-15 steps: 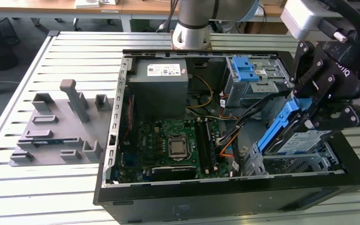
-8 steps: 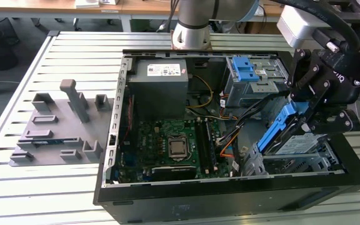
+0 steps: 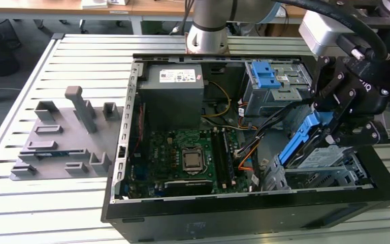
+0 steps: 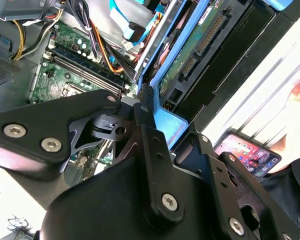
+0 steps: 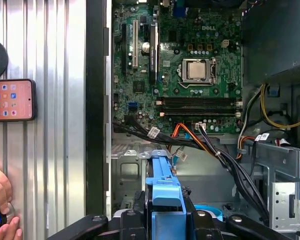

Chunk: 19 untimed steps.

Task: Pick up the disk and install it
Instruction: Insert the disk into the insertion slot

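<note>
The disk [image 3: 302,143], a flat drive in a blue carrier bracket, hangs tilted on edge over the metal drive bay [image 3: 327,178] at the front of the open computer case, on the exterior view's right. My gripper [image 3: 332,133] is shut on it from above. In the first wrist view the blue carrier [image 5: 164,197] sits between my two black fingers [image 5: 131,221], above the bay floor. The second wrist view shows the disk's green circuit-board underside [image 4: 190,55] and its blue bracket [image 4: 168,124] at the gripper's tip.
Inside the case are the motherboard [image 3: 188,155], a grey power supply box [image 3: 173,96], a drive cage with a blue latch [image 3: 271,77] and loose cables [image 5: 210,150]. A grey fixture plate [image 3: 59,137] lies on the exterior view's left. A phone [image 5: 10,100] and a person's hand [image 5: 0,200] are beside the case.
</note>
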Each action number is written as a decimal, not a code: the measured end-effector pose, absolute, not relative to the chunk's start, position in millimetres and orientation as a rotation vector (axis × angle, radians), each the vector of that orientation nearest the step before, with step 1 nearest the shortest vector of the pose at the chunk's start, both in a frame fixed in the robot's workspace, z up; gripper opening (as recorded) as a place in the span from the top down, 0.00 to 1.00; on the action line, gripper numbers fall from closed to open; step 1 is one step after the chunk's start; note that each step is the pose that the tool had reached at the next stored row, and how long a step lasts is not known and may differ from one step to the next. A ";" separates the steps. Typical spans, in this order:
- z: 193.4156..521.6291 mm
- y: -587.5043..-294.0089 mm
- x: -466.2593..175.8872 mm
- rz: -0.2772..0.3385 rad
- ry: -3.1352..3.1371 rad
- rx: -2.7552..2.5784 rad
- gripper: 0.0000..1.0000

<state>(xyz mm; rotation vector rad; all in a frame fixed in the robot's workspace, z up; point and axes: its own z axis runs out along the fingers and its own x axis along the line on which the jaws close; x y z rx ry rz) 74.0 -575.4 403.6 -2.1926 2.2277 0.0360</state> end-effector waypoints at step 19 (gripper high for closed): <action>385.6 -575.4 74.0 0.036 2.228 -2.193 0.63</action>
